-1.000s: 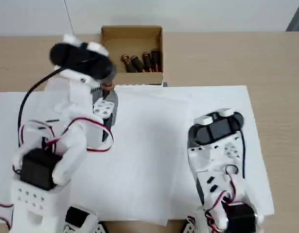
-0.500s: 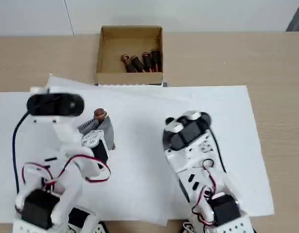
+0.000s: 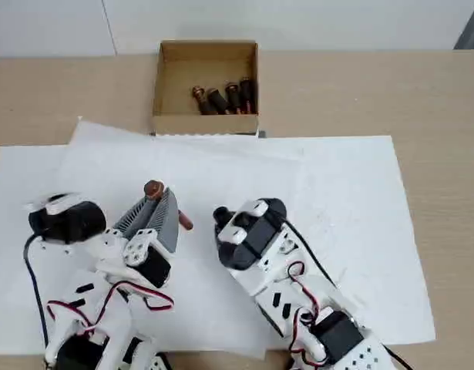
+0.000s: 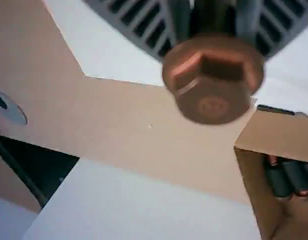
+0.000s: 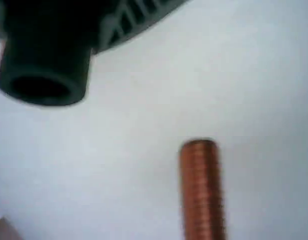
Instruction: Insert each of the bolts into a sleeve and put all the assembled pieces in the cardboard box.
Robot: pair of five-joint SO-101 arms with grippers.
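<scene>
My left gripper (image 3: pixel 158 210) is shut on a copper bolt (image 3: pixel 152 190), hex head toward the box and threaded end (image 3: pixel 186 223) sticking out toward the right arm. The left wrist view shows the bolt head (image 4: pixel 214 82) close up between the grey fingers (image 4: pixel 138 17). My right gripper (image 3: pixel 223 221) is shut on a black sleeve (image 5: pixel 43 65). The sleeve's open end sits a short way from the bolt's threaded tip (image 5: pixel 201 190), apart and not lined up. The cardboard box (image 3: pixel 206 123) stands at the back with several assembled pieces (image 3: pixel 225 98) inside.
White paper sheets (image 3: pixel 337 200) cover the table's front half, with bare wood (image 3: pixel 375 92) around the box. In the left wrist view the box's corner (image 4: pixel 274 140) sits beyond the bolt, dark pieces (image 4: pixel 286 177) inside.
The left arm has drawn back from near the box toward the table's front, bolt still gripped. The right arm has swung left, bringing its sleeve close to the bolt.
</scene>
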